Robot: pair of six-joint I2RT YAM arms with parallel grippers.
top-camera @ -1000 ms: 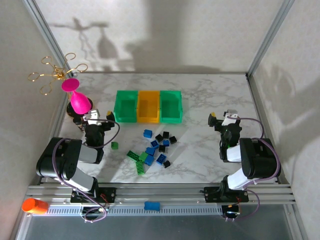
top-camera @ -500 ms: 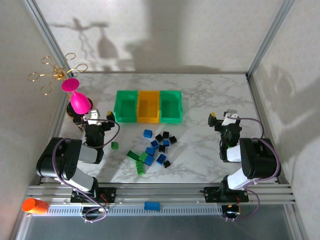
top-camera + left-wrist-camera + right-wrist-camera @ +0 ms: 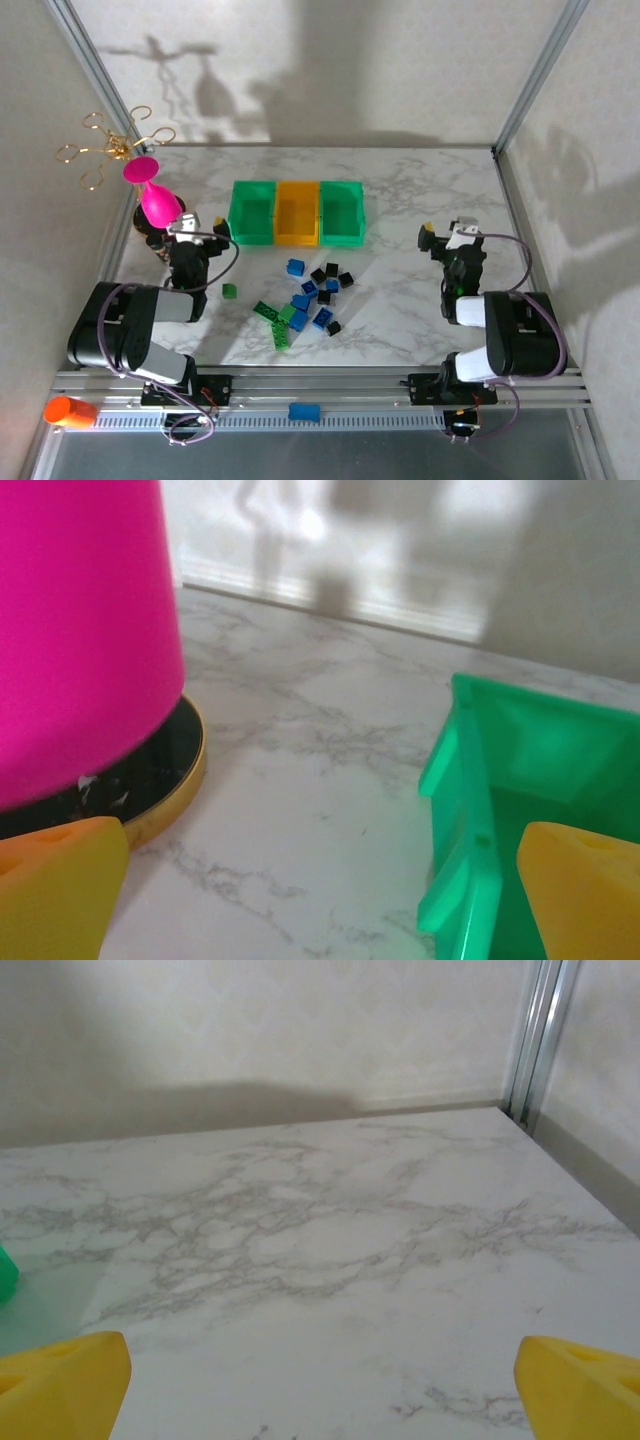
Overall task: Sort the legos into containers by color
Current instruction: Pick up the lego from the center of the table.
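Ok, both grippers are raised, well apart from the pile. Left gripper (image 3: 186,230) is hanging released, fingers spread wide, facing the gap between the pink goblet (image 3: 80,630) and the leftmost green bin of the containers (image 3: 297,186). Right gripper (image 3: 455,236) is gaping too, gripping nothing, over bare table (image 3: 420,180) on the right. Legos (image 3: 312,296) are lying loose just near of the containers, with one green brick (image 3: 229,291) sitting apart to the left. A blue piece (image 3: 303,411) is resting on the near rail, probably another lego.
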